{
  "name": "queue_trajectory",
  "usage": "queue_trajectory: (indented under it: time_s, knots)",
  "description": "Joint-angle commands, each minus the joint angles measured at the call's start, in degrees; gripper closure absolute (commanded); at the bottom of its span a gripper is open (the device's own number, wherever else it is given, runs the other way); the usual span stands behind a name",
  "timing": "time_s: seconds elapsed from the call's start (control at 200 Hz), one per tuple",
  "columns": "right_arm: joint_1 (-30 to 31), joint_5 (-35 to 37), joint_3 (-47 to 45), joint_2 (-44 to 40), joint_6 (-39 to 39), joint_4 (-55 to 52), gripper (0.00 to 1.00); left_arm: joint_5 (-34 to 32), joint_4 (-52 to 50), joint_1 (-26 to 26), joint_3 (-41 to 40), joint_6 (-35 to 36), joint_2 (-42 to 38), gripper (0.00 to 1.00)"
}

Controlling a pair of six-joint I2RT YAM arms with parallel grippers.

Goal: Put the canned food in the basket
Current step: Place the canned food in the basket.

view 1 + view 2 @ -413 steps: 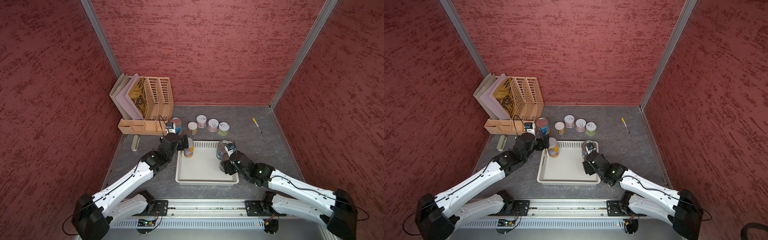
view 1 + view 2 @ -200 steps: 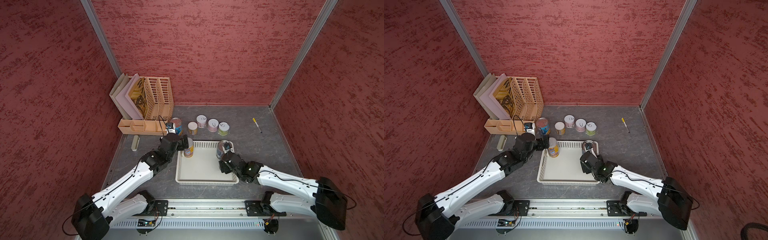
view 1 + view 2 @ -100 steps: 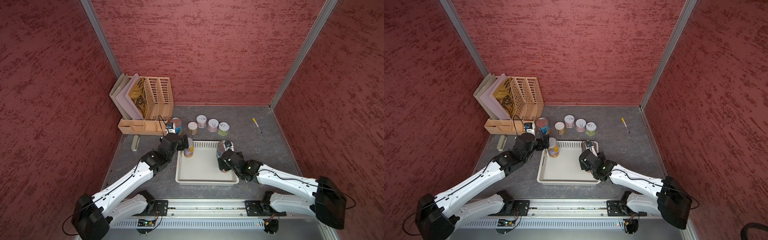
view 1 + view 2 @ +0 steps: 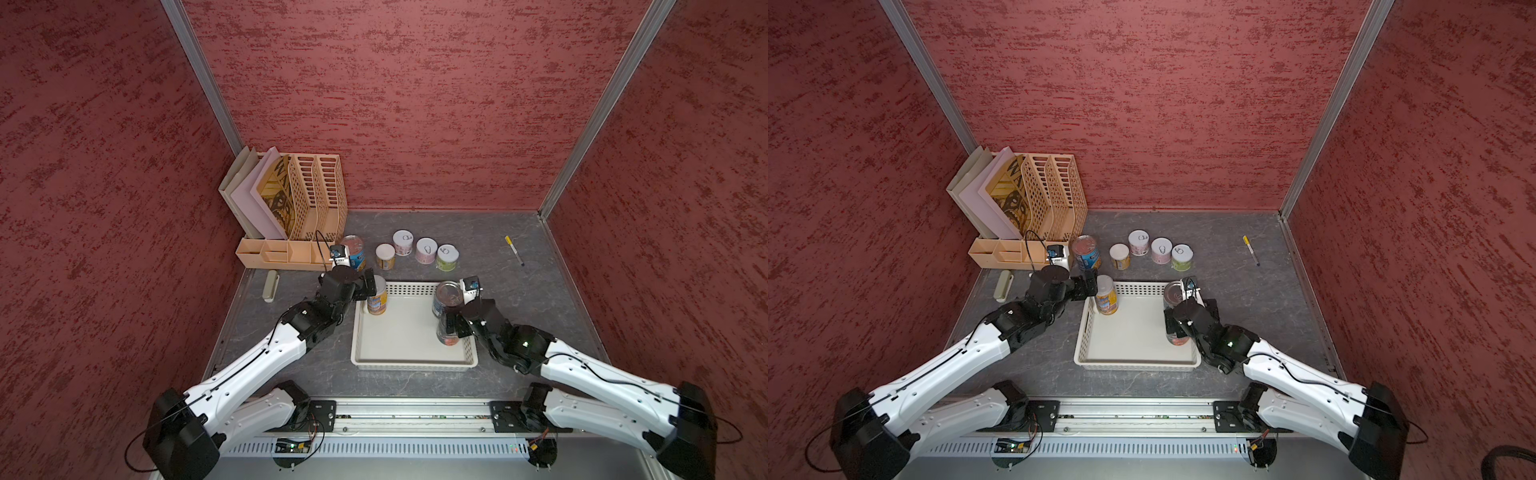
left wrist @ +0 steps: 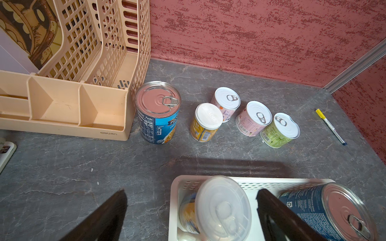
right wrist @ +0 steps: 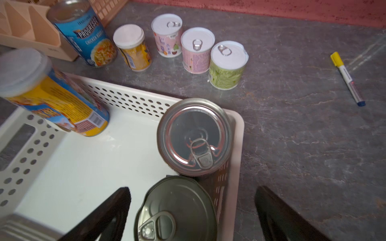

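Right wrist, nearest can [image 6: 175,210] cut off

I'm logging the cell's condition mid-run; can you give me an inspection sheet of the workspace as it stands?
Surface: grey marbled table, no spills seen.
Job's things: white basket holds three upright cans: yellow-label can, blue-label can, red-label can; five cans stand outside, behind it.
Clutter: pen, beige file organizer, small beige bar.
Grippers: left gripper open near the yellow-label can; right gripper open astride the red-label can.
Cables: black lead along each arm.
Surroundings: red textured walls.
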Motion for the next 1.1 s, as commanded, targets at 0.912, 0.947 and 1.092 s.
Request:
queue_trajectory:
  time_s: [0.912, 0.947, 1.092]
  knots:
    - [-0.14, -10.49, -2.11, -9.17, 4.84, -0.75, 0.02, 2.32, -12.75, 16.76, 31.42, -9.02, 38.98, 0.00]
    - [-0.17, -10.60, -1.99, -8.92, 4.90, -0.76, 0.01, 2.15, -13.61, 16.71, 32.20, -9.14, 39.58, 0.00]
    - [-0.18, -10.60, -1.83, -8.72, 5.04, -0.98, 0.02, 3.88, -14.56, 16.78, 33.65, -8.73, 41.42, 0.00]
